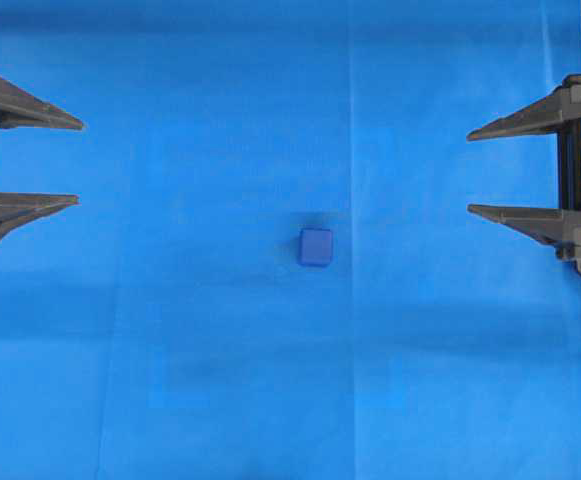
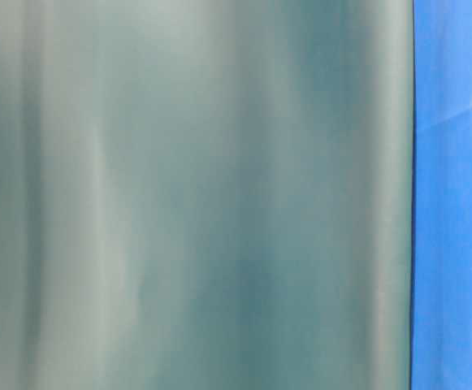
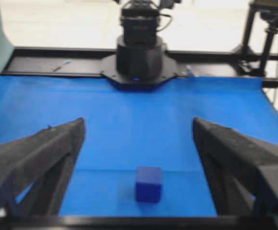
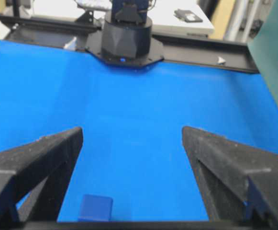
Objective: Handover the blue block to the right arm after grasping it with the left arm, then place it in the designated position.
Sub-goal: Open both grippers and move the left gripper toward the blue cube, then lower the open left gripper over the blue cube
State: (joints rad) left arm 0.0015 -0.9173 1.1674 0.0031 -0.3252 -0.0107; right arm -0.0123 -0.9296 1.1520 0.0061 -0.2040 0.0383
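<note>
- A small dark-blue cube, the blue block (image 1: 315,247), sits alone on the blue cloth (image 1: 200,380) that covers the bench, just below the middle of the overhead view and a little nearer the right side than the left.
- The left hand (image 1: 78,162) enters from the left edge of that view with white brackets at its base; its two black pointed fingers (image 1: 30,108) stand wide apart and hold nothing.
- The right hand (image 1: 469,172) reaches in from the right edge, all black, its fingers likewise spread wide and empty.
- Both hands are well apart from the block, tips pointing toward each other across the cloth.
- From the left wrist camera the block (image 3: 148,184) lies on the cloth between the two parted fingers (image 3: 43,153), near the bottom of the picture, touching neither; the black base of the opposite arm (image 3: 139,60) stands at the far edge of the cloth.
- From the right wrist camera the block (image 4: 96,208) shows at the lower left, close beside the left-hand finger (image 4: 38,163) in that picture.
- The table-level camera is filled by a blurred grey-green surface (image 2: 187,195), with a strip of blue cloth at the right edge.
</note>
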